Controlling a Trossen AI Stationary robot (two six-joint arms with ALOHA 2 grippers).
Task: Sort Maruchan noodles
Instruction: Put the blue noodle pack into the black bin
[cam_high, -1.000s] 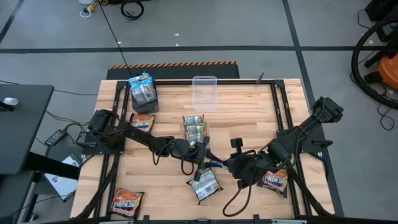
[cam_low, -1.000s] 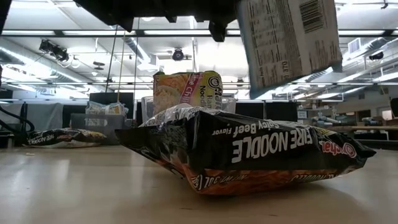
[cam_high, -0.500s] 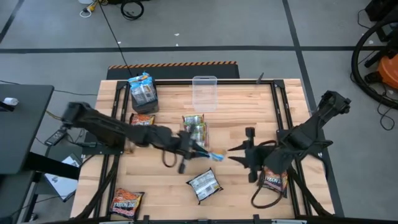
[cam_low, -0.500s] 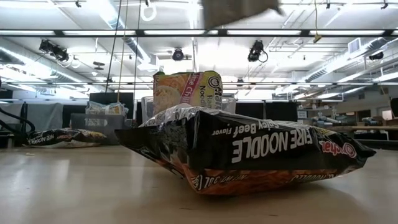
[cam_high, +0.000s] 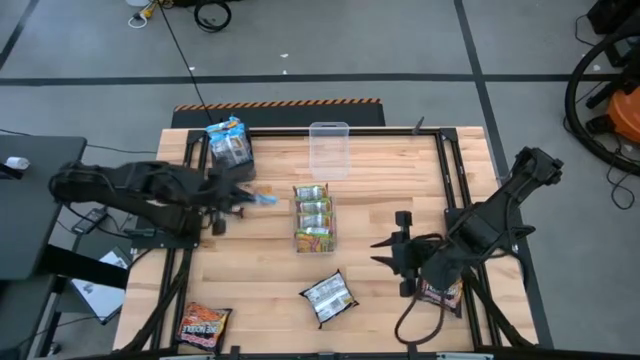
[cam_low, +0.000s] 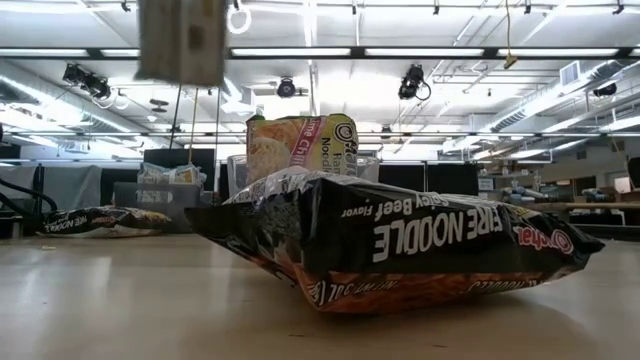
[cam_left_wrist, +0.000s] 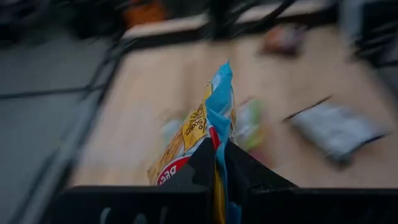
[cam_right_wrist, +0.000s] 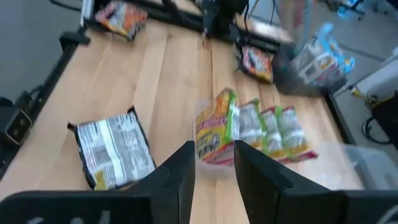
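My left gripper (cam_high: 243, 197) is raised over the table's left part, shut on a pale blue and yellow noodle packet (cam_high: 262, 198), which also hangs at the top of the low view (cam_low: 182, 40). My right gripper (cam_high: 388, 250) hovers open and empty over the right part, fingers toward the left. Blue packets fill the far-left bin (cam_high: 230, 148). Yellow-green packets (cam_high: 313, 215) stand in a clear bin at centre. A face-down packet (cam_high: 328, 296) lies flat near the near edge. My left gripper pinches the blue packet between its two fingers at one end edge (cam_left_wrist: 219, 154). The rest of the packet (cam_left_wrist: 199, 124) sticks out past the fingertips, lifted clear of the table.
An empty clear bin (cam_high: 329, 150) stands at the far edge. Dark packets lie at the near left corner (cam_high: 203, 325), under my right arm (cam_high: 440, 293) and beside my left arm (cam_high: 232, 188). Bare wood shows between the centre bin and my right gripper.
My left gripper has carried the blue packet up from the table's middle toward the left and far side, close to the bin of blue packets. My right gripper has drawn back from the face-down packet toward the right edge.
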